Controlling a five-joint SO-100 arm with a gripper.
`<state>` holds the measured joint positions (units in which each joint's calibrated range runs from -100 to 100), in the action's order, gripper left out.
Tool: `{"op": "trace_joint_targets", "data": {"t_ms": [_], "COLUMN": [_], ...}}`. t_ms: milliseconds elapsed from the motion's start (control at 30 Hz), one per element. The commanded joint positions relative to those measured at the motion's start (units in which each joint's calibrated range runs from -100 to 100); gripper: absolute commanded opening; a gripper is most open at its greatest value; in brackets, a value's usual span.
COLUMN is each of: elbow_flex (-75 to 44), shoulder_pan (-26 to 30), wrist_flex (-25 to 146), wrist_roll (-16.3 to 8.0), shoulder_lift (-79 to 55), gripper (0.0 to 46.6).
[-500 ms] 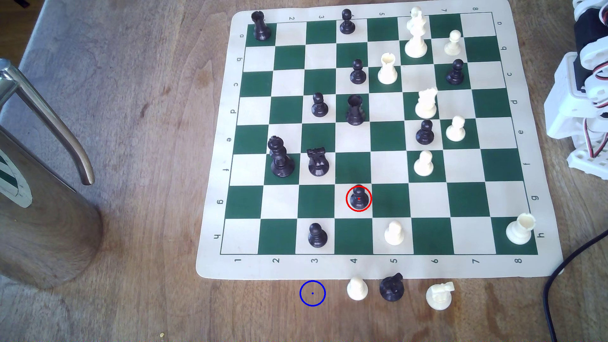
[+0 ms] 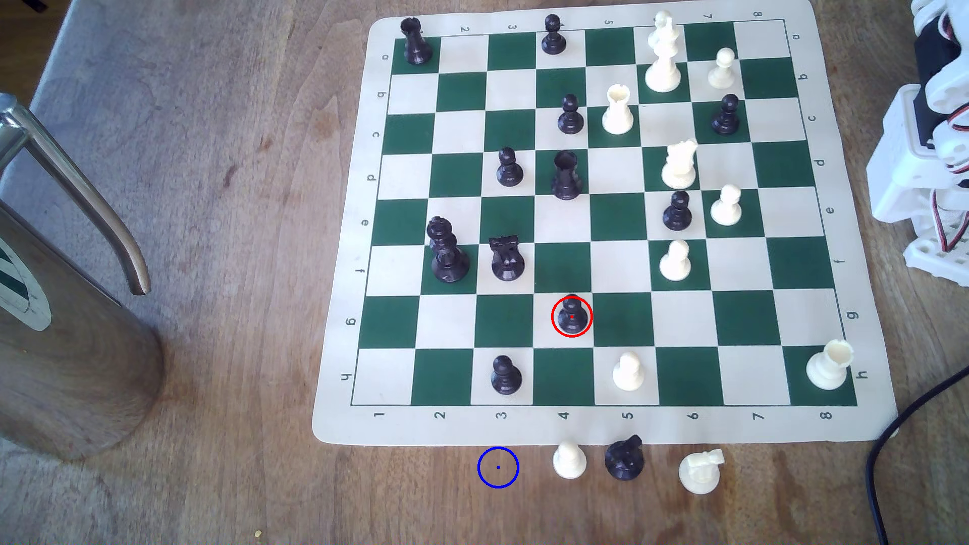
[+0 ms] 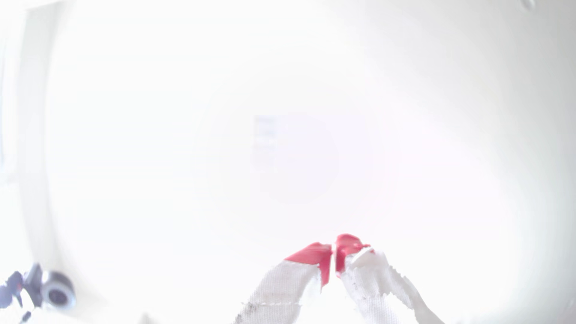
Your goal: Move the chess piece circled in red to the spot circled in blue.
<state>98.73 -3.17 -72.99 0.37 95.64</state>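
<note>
Pawn (image 2: 571, 316), black and glossy, stood well away from the claw (image 3: 333, 258), whose red tips were pinched together, empty; light, slippery, best gripped below its collar.

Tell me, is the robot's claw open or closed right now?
Closed and empty: in the wrist view the claw has its red tips nearly touching, with nothing between them.
</note>
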Motion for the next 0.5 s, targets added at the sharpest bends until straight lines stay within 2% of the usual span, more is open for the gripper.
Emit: {"op": "trace_joint_targets", "data": {"t_ms": [0, 167, 333, 367, 467], "elbow_flex": [0.9, 0.63, -2.27, -4.54, -7.71], "shoulder_pan": [1.57, 0.39, -1.25, -1.25, -1.17], "wrist_flex": [14.76, 22.95, 37.85, 45.06, 54.81], "wrist_roll": [-0.1, -0.59, -1.07, -0.93, -0.54], "shoulder_lift": [0.2, 0.2, 0.2, 0.2, 0.2], "gripper": [0.7, 1.7, 2.0, 3.7, 3.1]}}
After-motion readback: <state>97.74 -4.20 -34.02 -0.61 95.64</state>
